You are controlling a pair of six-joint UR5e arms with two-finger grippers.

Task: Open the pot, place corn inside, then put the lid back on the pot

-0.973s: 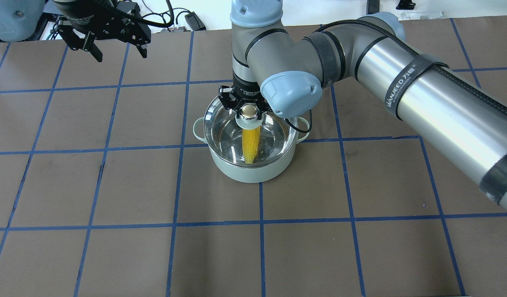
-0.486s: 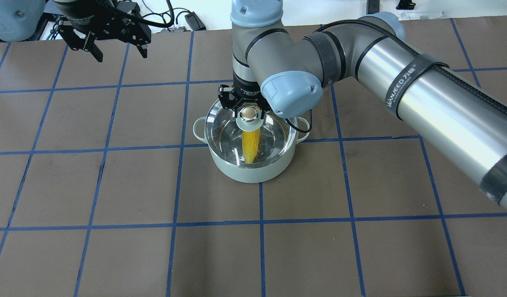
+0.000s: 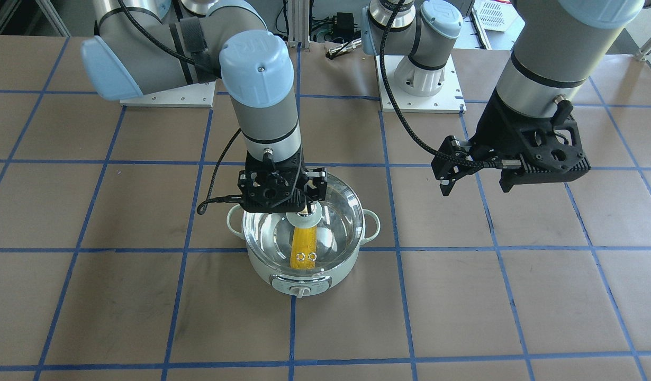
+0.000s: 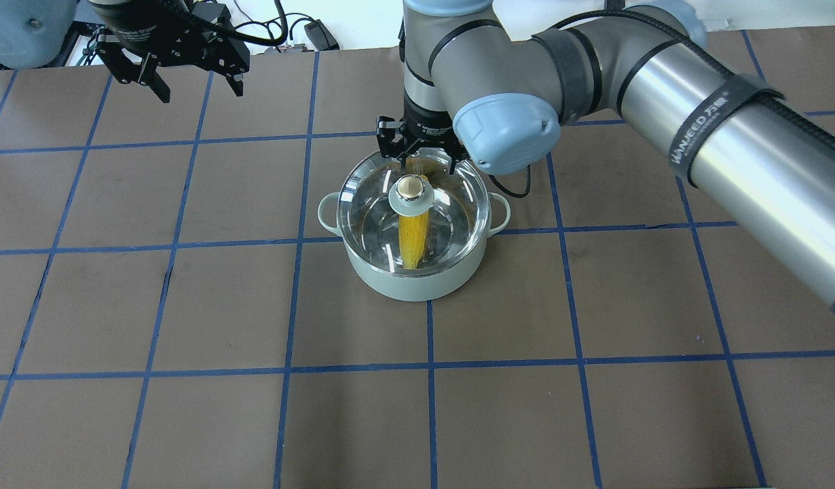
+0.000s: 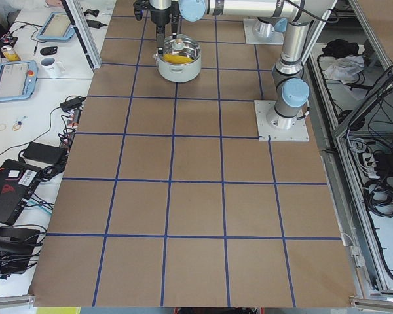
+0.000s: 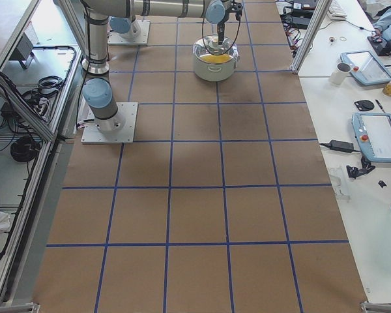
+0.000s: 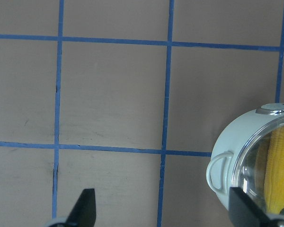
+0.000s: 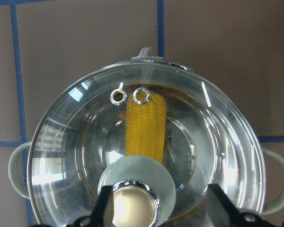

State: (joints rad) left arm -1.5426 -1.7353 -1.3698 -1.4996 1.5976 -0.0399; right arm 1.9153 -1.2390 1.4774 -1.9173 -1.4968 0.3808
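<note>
The mint-green pot (image 4: 417,282) stands at mid-table. The clear glass lid (image 4: 451,204) sits on it, with its beige knob (image 4: 411,188) up. The yellow corn (image 4: 413,238) lies inside and shows through the glass; it also shows in the right wrist view (image 8: 144,127). My right gripper (image 4: 421,159) hangs open just above the knob, and its fingers (image 8: 220,208) stand clear on either side of it. My left gripper (image 4: 187,81) is open and empty, high over the far left of the table. The pot's edge shows in the left wrist view (image 7: 227,142).
A brown mat with a blue tape grid (image 4: 295,305) covers the table. The two arm bases (image 3: 418,79) stand at the robot's edge. Side benches hold tablets and a mug (image 5: 51,65).
My right gripper has risen off the lid's knob and drawn back a little toward the far side. The lid stays on the pot. The left arm has not moved.
</note>
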